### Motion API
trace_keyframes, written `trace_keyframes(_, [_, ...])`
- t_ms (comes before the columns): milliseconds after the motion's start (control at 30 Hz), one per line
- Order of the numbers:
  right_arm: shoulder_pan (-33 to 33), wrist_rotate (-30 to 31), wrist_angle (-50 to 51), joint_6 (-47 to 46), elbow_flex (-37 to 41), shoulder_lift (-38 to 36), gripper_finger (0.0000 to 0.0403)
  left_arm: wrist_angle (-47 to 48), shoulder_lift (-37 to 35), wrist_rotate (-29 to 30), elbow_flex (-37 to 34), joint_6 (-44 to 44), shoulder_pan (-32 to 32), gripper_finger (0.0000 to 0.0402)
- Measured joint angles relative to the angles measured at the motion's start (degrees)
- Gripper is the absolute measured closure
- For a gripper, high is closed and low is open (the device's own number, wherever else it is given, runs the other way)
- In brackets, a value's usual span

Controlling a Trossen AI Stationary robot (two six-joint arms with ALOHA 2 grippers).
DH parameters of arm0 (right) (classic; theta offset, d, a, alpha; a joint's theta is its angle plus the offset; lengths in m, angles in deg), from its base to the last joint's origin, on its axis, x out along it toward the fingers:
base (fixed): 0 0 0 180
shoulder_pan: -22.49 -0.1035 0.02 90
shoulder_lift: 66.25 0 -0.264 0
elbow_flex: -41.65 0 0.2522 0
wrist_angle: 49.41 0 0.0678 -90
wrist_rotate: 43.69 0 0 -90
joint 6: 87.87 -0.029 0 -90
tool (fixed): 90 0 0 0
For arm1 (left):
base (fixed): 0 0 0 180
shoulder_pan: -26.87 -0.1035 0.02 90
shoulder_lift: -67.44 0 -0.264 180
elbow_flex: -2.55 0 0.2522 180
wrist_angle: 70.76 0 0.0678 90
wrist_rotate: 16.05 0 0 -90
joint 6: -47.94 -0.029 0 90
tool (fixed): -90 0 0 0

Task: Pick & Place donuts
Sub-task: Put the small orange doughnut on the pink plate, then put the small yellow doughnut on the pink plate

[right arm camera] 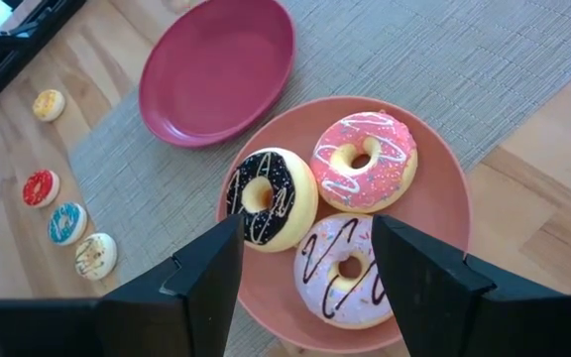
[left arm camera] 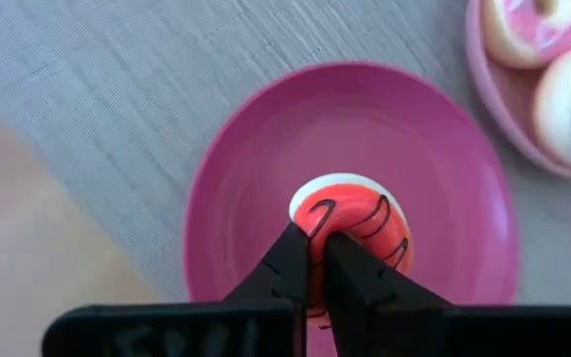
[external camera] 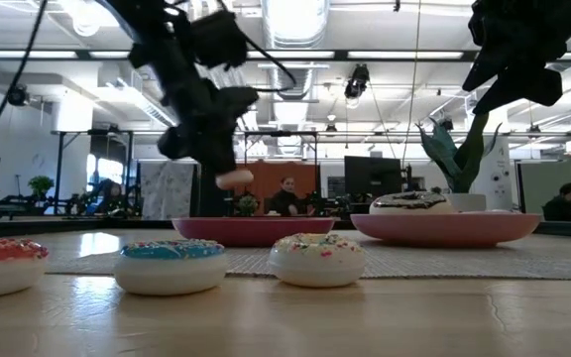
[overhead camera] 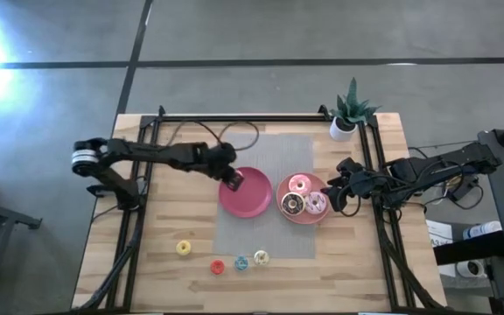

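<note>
My left gripper (overhead camera: 234, 181) hovers over the dark pink plate (overhead camera: 254, 206), shut on a small donut with red-orange icing, dark stripes and a white base (left arm camera: 360, 213). My right gripper (right arm camera: 307, 238) is open above the right edge of the salmon plate (right arm camera: 444, 213) and touches nothing. On that plate lie a chocolate donut (right arm camera: 271, 198), a pink donut (right arm camera: 365, 161) and a pale pink-white donut (right arm camera: 350, 270). Yellow (overhead camera: 183, 248), red (overhead camera: 217, 266), blue (overhead camera: 241, 262) and cream (overhead camera: 261, 257) tiny donuts rest flat on the wood near the table's near edge. My left gripper pinches the striped donut by the rim (left arm camera: 317, 248) nearest the wrist, between its two fingers (left arm camera: 287, 260), coming from above and pointing down. Its hole is hidden behind the fingers. In the low view the donut (external camera: 234, 178) hangs clear above the dark pink plate (external camera: 251, 230).
A grey woven mat (overhead camera: 261, 149) lies under both plates. A potted plant (overhead camera: 352, 112) stands at the far right corner. Black frame rails (overhead camera: 147, 175) run along the table's left, right and far sides. People sit in the room behind (external camera: 287, 195).
</note>
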Motion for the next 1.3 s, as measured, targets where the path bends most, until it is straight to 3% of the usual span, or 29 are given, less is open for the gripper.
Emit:
trace_keyframes(200, [0.0, -0.4, -0.1, -0.1, 0.0, 0.0, 0.0188, 3.5, 8.4, 1.0, 3.8, -0.8, 0.1, 0.0401])
trace_keyframes(367, [0.0, -2.2, -0.1, -0.2, 0.0, 0.0, 0.0188, 7.5, 11.0, 3.0, 5.5, -0.3, 0.2, 0.0388])
trace_keyframes(667, [-0.1, -2.6, -0.1, 0.2, 0.0, 0.0, 0.0188, 9.9, 8.5, 2.6, 5.7, 0.1, 0.4, 0.0281])
trace_keyframes(900, [0.0, -2.6, 0.0, 0.7, 0.0, 0.0, 0.0188, 16.3, 1.9, 3.6, 5.9, -1.5, 1.5, 0.0261])
trace_keyframes(1133, [0.0, -2.8, 0.0, 1.6, 0.0, 0.0, 0.0188, 26.1, -6.2, 0.5, 5.2, -5.8, 13.0, 0.0262])
trace_keyframes(1300, [0.0, -2.8, 0.0, 2.9, 0.0, 0.0, 0.0188, 34.1, -8.0, -5.0, 2.5, 2.1, 22.0, 0.0262])
